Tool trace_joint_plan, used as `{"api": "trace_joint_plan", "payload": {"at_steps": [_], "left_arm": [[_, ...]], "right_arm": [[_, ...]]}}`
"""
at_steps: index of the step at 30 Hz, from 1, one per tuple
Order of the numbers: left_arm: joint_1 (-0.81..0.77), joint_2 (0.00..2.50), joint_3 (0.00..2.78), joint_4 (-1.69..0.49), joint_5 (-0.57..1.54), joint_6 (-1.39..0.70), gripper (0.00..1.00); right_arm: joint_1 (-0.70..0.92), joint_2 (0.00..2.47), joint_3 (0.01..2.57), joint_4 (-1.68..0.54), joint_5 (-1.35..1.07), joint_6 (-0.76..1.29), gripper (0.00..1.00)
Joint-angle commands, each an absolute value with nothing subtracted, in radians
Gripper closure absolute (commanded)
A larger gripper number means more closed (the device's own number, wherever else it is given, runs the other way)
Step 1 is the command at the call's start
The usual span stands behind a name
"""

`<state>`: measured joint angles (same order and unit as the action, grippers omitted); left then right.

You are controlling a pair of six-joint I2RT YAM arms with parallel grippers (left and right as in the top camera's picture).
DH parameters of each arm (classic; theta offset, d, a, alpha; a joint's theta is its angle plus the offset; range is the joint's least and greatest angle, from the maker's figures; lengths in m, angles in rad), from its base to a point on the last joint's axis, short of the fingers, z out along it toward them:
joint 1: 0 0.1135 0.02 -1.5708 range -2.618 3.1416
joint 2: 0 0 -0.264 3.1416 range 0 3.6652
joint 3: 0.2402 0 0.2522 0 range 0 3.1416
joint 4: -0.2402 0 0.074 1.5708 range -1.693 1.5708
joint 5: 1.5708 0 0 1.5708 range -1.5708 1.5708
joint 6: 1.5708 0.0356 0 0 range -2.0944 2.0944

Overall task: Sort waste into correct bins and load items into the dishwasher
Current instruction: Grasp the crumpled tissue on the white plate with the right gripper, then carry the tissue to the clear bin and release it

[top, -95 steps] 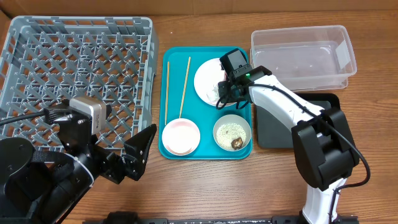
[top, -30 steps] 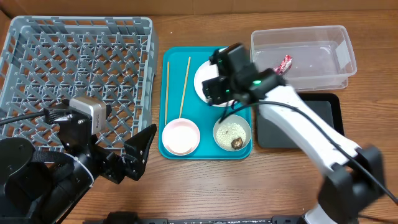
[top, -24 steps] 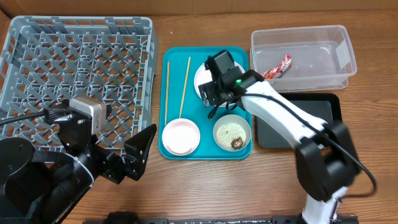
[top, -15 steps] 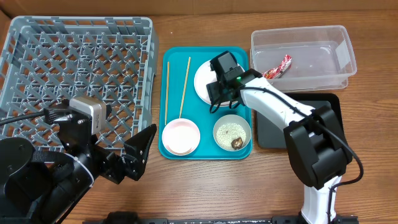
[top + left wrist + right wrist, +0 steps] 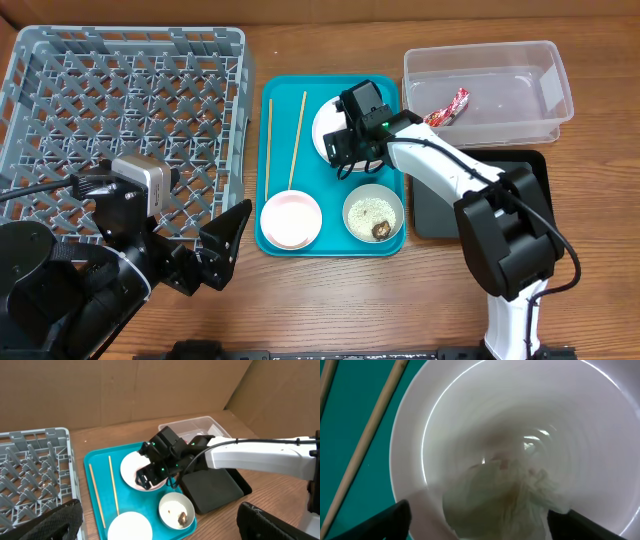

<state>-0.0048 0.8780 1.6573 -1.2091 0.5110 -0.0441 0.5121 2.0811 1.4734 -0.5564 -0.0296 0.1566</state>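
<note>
My right gripper (image 5: 347, 152) hangs open low over the round white plate (image 5: 328, 128) on the teal tray. In the right wrist view its dark fingertips (image 5: 395, 519) stand either side of the crumpled white tissue (image 5: 507, 492) lying on the plate (image 5: 570, 415). A red foil wrapper (image 5: 447, 107) lies in the clear tub (image 5: 520, 70). Beside it sits the black tray (image 5: 500, 190). The white bowl (image 5: 373, 214) holds rice and a brown scrap. The pink bowl (image 5: 291, 220) and two chopsticks (image 5: 296, 140) lie on the tray. My left gripper (image 5: 215, 250) is open, holding nothing, near the grey rack (image 5: 120, 100).
The teal tray (image 5: 335, 240) lies between the rack and the two bins. My right arm reaches from the table's front right across the black tray to the plate. Bare wood runs along the front edge (image 5: 400, 300).
The red wrapper has gone from the plate into the clear tub. My right arm has swung back from the tub over the plate, jaws open around the tissue. The left arm has not moved.
</note>
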Motion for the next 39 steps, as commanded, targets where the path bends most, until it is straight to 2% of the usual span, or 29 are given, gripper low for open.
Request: {"api": "trace_joint_plan", "payload": {"at_steps": [1,3,6,7,11,13,18,25,29,31,32,34,37,39], "left_arm": [[0.0,0.877,1.661,-1.209,0.505,-0.022,0.0],[0.0,0.877,1.661,-1.209,0.505,-0.022,0.0],[0.0,0.877,1.661,-1.209,0.505,-0.022,0.0],[0.0,0.877,1.661,-1.208,0.505,-0.022,0.0],[0.0,0.877,1.661,-1.209,0.505,-0.022,0.0],[0.0,0.877,1.661,-1.208,0.505,-0.022,0.0],[0.0,0.877,1.661,-1.209,0.505,-0.022,0.0],[0.0,0.877,1.661,-1.209,0.505,-0.022,0.0],[0.0,0.877,1.661,-1.209,0.505,-0.022,0.0],[0.0,0.877,1.661,-1.209,0.505,-0.022,0.0],[0.0,0.877,1.661,-1.208,0.505,-0.022,0.0],[0.0,0.877,1.661,-1.209,0.505,-0.022,0.0],[0.0,0.877,1.661,-1.209,0.505,-0.022,0.0],[0.0,0.877,1.661,-1.208,0.505,-0.022,0.0]], "right_arm": [[0.515,2.117,1.485,-0.54,-0.024,0.157,0.26],[0.514,2.117,1.485,-0.539,-0.015,0.157,0.39],[0.514,2.118,1.485,-0.546,0.011,0.157,0.43],[0.514,2.12,1.485,-0.55,0.024,0.157,0.47],[0.515,2.115,1.488,-0.576,0.047,0.157,0.78],[0.515,2.099,1.504,-0.605,0.046,0.163,0.85],[0.503,1.992,1.584,-0.724,0.024,0.242,0.92],[0.407,1.788,1.612,-0.793,0.025,0.274,0.91],[0.296,1.794,1.599,-0.792,0.029,0.274,0.89],[0.247,1.82,1.578,-0.759,0.028,0.273,0.84],[0.23,1.835,1.57,-0.739,0.028,0.273,0.78],[0.203,1.87,1.566,-0.71,0.012,0.252,0.57],[0.187,1.887,1.566,-0.7,-0.005,0.157,0.37],[0.188,1.865,1.581,-0.738,-0.006,0.145,0.33]]}}
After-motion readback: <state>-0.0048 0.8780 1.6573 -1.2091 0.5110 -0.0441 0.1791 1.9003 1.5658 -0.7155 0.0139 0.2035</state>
